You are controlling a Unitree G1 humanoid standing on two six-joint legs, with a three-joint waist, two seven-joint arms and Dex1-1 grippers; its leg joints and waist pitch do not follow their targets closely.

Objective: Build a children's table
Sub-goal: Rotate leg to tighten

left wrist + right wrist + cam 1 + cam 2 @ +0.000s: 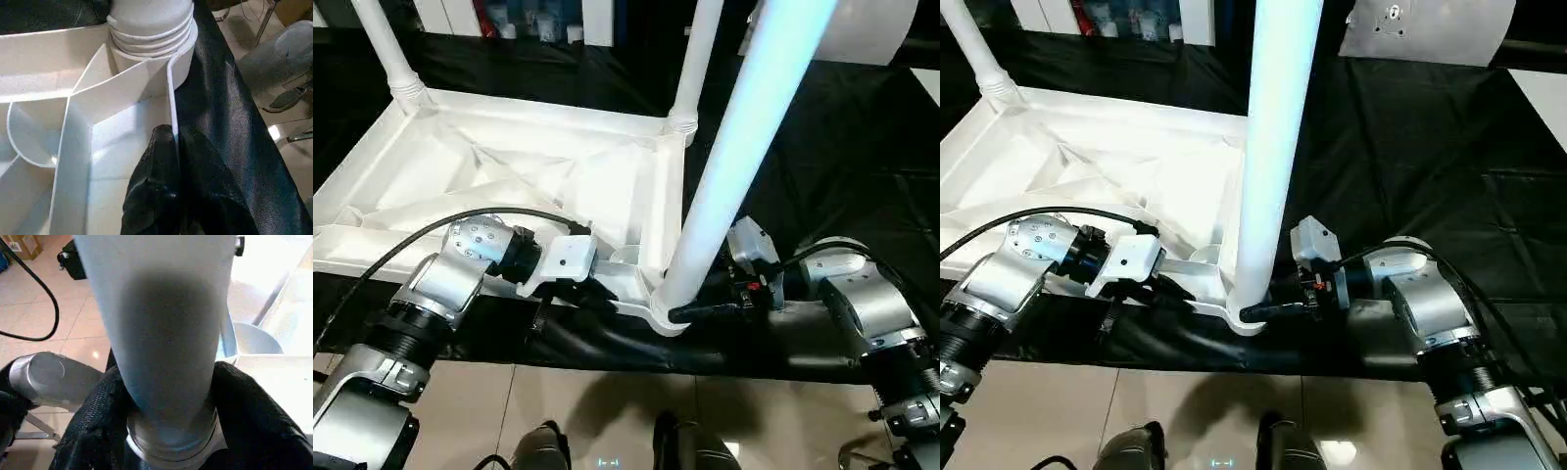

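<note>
We've got the table top (509, 166) lying upside down on the black cloth (1410, 127), ribs facing up. Two legs at the far corners are already standing in their sockets: far left leg (386, 49), far right leg (695, 59). The near leg (744, 147) stands in the corner socket (658, 311) closest to us, right at the cloth's front edge.

Left gripper (171, 142): pinched shut on the thin rim wall of the top, just beside that socket, one finger each side of the wall. Good hold for steadying; the wall looks thin and prob. flexes a bit, so no hard pulling there.

Right gripper (166, 431): fingers wrapped round the base of the near leg, just above its ringed collar, touching it both sides as far as we can see. It looks like a grip on the leg, though whether it's fully tight we can't say.

Handling, our guess: the leg is hollow plastic, light, stiff, smooth and round, so it may slip or spin in the pads. Low near the collar is the right spot to hold, w/ less leverage to tip it. The top is light too and could slide on the slick cloth, so the rim pinch matters while the leg is pressed or twisted home.
</note>
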